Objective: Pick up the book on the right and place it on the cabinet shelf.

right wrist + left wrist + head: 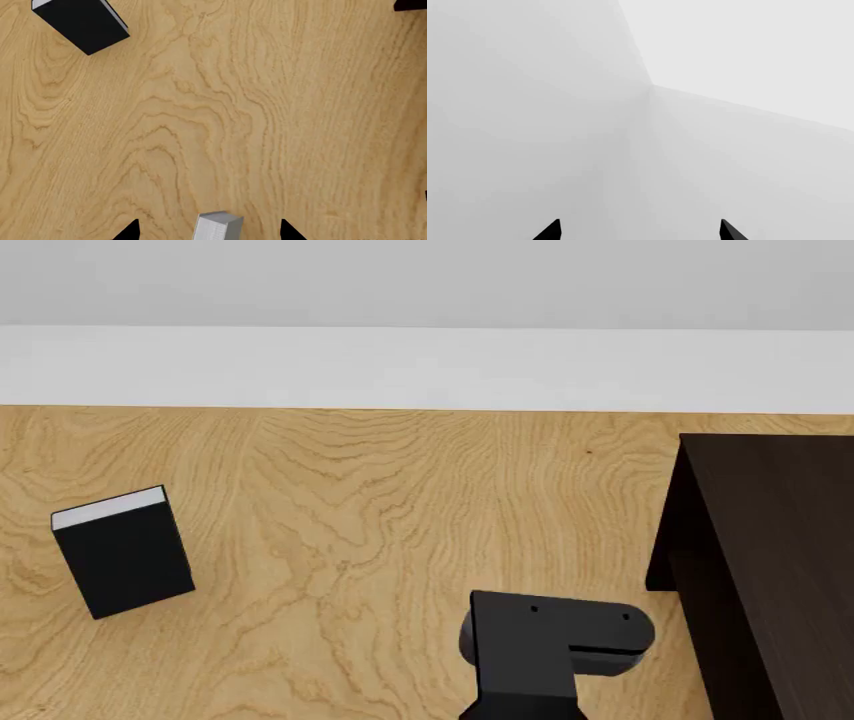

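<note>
Light grey hardcover book (217,226) with white ribbed page edges sits between the right gripper (209,231) fingertips in the right wrist view, cut off by the frame edge, so only its upper end shows; the two black pointed tips stand spread on either side with gaps, no contact seen. From the head view this book is hidden under the matte black boxy right arm housing (547,645). The surface is a light wooden tabletop (360,520) with strong wavy grain. A black-covered book (123,552) with a white page edge stands upright far off to the left, tilted. The very dark brown cabinet (767,560) stands at the right, cropped; its shelf can't be made out. The left gripper (640,231) shows spread black tips against blank pale grey walls (527,110).
</note>
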Robot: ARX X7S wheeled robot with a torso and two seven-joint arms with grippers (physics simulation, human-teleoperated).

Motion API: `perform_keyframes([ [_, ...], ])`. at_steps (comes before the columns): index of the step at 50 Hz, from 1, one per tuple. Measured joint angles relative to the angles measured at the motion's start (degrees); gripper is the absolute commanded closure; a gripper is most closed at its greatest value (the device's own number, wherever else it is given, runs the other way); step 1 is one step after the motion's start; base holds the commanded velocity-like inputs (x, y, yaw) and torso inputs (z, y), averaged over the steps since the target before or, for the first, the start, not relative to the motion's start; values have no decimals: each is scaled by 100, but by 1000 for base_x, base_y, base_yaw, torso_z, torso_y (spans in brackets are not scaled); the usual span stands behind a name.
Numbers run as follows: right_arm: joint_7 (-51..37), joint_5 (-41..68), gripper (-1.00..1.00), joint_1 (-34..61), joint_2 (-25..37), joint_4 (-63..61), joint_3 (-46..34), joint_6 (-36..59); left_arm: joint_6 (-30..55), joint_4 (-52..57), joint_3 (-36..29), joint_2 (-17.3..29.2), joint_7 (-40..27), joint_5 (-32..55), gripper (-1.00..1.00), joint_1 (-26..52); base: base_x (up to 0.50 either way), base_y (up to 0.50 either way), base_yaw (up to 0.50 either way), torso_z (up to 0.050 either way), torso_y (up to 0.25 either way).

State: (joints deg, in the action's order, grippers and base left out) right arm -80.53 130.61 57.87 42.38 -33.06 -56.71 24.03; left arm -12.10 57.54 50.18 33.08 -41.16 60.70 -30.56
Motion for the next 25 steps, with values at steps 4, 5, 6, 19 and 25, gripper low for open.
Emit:
perform_keyframes([
  [4,25,-39,-100,-24,-38,68,-50,2,-3,5,4,4,-5,3,-100,-9,0,0,0,0,0],
  [5,31,-47,-100,-32,-48,83,-63,3,-4,7,5,5,-6,5,-100,-11,0,0,0,0,0],
  [6,36,-56,-100,-40,-58,97,-76,2,-4,9,7,6,-8,6,-100,-14,0,0,0,0,0],
  [19,142,-163,-100,-157,-159,274,-234,11,-24,13,13,13,-5,14,-100,-37,0,0,0,0,0],
  [25,200,-208,-100,-200,-204,352,-300,26,-34,11,16,12,2,15,-100,-48,0,0,0,0,0],
])
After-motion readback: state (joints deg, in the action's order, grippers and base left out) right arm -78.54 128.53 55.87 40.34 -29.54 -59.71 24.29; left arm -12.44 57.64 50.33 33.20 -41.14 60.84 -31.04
